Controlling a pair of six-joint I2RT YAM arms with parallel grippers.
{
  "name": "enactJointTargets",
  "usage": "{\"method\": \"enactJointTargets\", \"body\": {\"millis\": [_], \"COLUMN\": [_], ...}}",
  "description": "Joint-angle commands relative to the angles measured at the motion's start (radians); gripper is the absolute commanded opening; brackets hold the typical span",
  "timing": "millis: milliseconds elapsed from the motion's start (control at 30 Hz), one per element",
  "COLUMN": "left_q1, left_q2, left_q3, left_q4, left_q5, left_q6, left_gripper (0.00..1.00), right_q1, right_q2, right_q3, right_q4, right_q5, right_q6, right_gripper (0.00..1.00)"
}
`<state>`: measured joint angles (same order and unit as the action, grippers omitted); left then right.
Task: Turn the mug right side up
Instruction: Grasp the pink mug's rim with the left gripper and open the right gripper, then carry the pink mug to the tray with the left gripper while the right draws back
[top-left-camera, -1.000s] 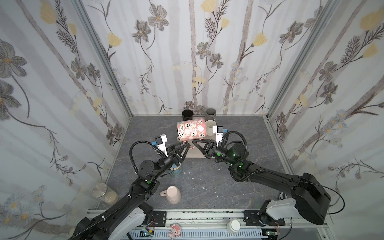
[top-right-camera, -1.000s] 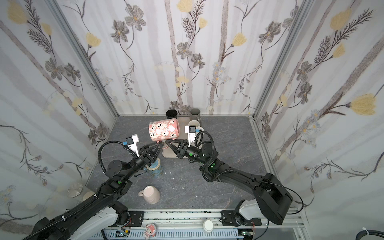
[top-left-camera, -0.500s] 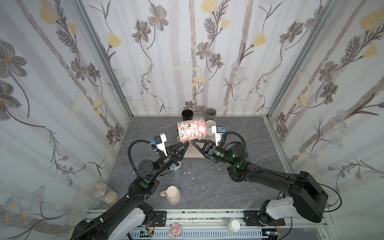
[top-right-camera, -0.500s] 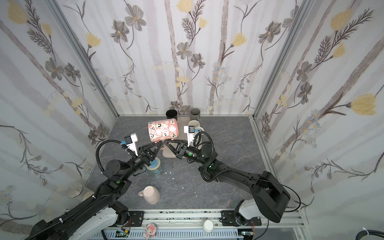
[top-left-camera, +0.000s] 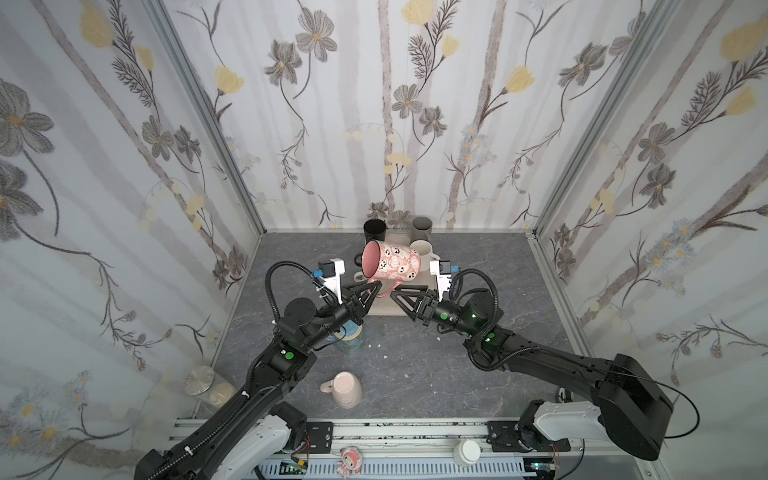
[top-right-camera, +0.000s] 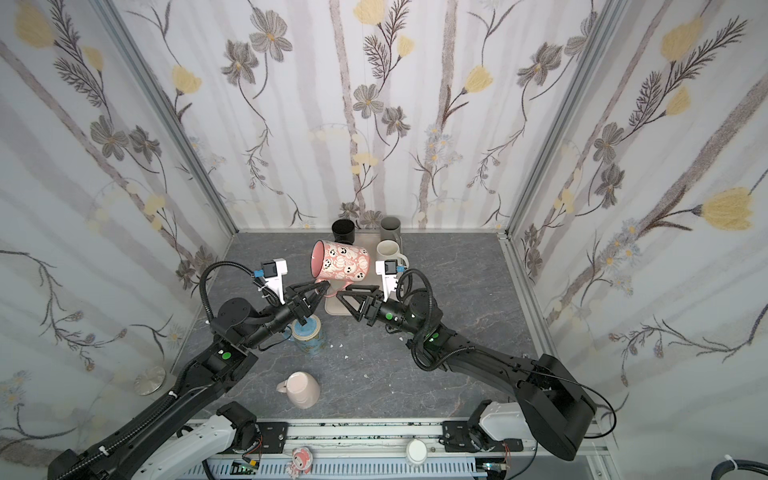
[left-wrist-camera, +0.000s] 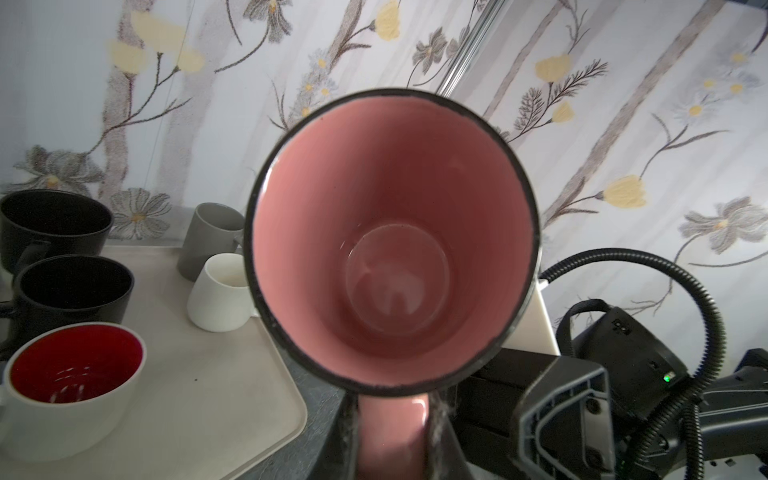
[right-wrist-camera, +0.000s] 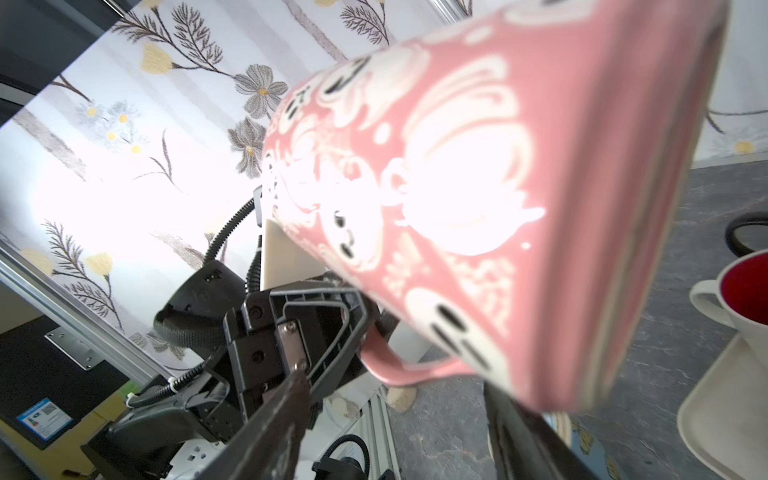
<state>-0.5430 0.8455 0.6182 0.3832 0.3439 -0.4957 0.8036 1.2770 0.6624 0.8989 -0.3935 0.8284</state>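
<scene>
My left hand (top-left-camera: 374, 286) was pressed tight on the handle (left-wrist-camera: 392, 432) of the pink mug (top-left-camera: 392, 264), one finger (left-wrist-camera: 347, 440) on each side of it, and held the mug in the air above the near edge of the tray (top-left-camera: 388, 309). The mug lay on its side, neither upright nor upside down, with its dark-rimmed mouth turned toward my left arm, so that my left wrist camera looked straight into the plain pink inside (left-wrist-camera: 390, 249). My right hand (top-left-camera: 401, 291) stood spread just under the mug's base end and clasped nothing. The outside of the mug (right-wrist-camera: 478, 208) bore white ghost faces and pumpkins on pink, and glare washed out part of the pattern in the right wrist view. A blue sticker (right-wrist-camera: 43, 417) off beyond the table carried print too small to read. On the tray stood two black cups (top-left-camera: 375, 230), a grey cup (top-left-camera: 422, 227), a white cup (top-left-camera: 422, 249) and a white cup with a red inside (left-wrist-camera: 75, 365). On the grey table (top-left-camera: 457, 374) a blue cup (top-left-camera: 351, 338) stood under my left arm, and a pale pink cup (top-left-camera: 345, 388) sat nearer the front edge.
</scene>
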Motion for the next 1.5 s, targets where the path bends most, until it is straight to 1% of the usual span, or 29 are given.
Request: {"method": "enactJointTargets", "body": {"millis": [0, 167, 267, 500, 700, 967, 1167, 1467], "left_q1": [0.0, 0.0, 0.001, 0.0, -0.002, -0.009, -0.011, -0.012], "left_q2": [0.021, 0.075, 0.126, 0.237, 0.309, 0.404, 0.467, 0.563], "left_q3": [0.054, 0.111, 0.152, 0.24, 0.294, 0.283, 0.282, 0.293], "left_q4": [-0.072, -0.182, -0.243, -0.368, -0.471, -0.462, -0.434, -0.443], "left_q5": [-0.037, -0.069, -0.095, -0.154, -0.226, -0.284, -0.321, -0.369], "left_q6": [0.106, 0.179, 0.224, 0.328, 0.425, 0.477, 0.483, 0.507], "left_gripper": [0.0, 0.0, 0.0, 0.0, 0.0, 0.0, 0.0, 0.0], "right_q1": [-0.027, -0.063, -0.088, -0.145, -0.185, -0.207, -0.223, -0.237], "right_q2": [-0.061, -0.191, -0.253, -0.331, -0.358, -0.367, -0.363, -0.361], "right_q3": [-0.039, -0.102, -0.129, -0.182, -0.208, -0.227, -0.228, -0.238], "right_q4": [-0.007, -0.118, -0.158, -0.191, -0.197, -0.176, -0.166, -0.157], "right_q5": [0.058, 0.159, 0.197, 0.218, 0.217, 0.209, 0.198, 0.192], "right_q6": [-0.033, -0.07, -0.084, -0.073, -0.049, -0.038, -0.031, -0.026], "right_gripper": [0.7, 0.73, 0.74, 0.74, 0.75, 0.75, 0.75, 0.75]}}
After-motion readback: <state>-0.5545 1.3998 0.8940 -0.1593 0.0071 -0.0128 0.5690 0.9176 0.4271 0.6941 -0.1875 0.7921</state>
